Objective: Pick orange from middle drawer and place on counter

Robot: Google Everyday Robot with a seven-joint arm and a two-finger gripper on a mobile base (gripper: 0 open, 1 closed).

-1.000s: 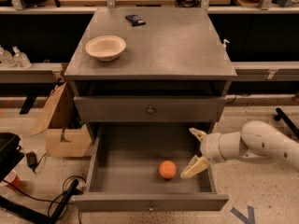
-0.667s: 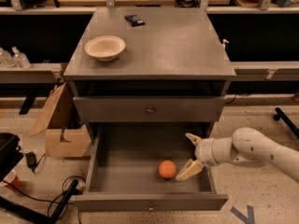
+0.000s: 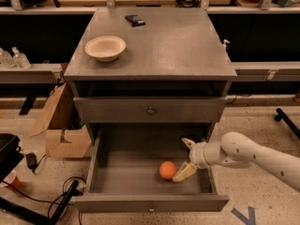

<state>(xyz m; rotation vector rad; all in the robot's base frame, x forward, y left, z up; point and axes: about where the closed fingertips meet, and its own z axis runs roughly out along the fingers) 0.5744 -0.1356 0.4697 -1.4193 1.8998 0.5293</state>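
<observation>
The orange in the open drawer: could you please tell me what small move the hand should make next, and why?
Probably ease the hand toward the orange until its open fingers straddle it. The orange lies on the floor of the middle drawer, just beside the nearer finger, not yet between both.

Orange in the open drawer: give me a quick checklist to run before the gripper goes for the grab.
1. Middle drawer pulled out: ok.
2. Orange in plain sight on the drawer floor: ok.
3. Gripper inside the drawer, fingers open: ok.
4. Orange between the fingers: not ok, it lies just left of them.
5. Lower finger touching the orange: cannot tell.
6. Bare counter beside the bowl: ok.
</observation>
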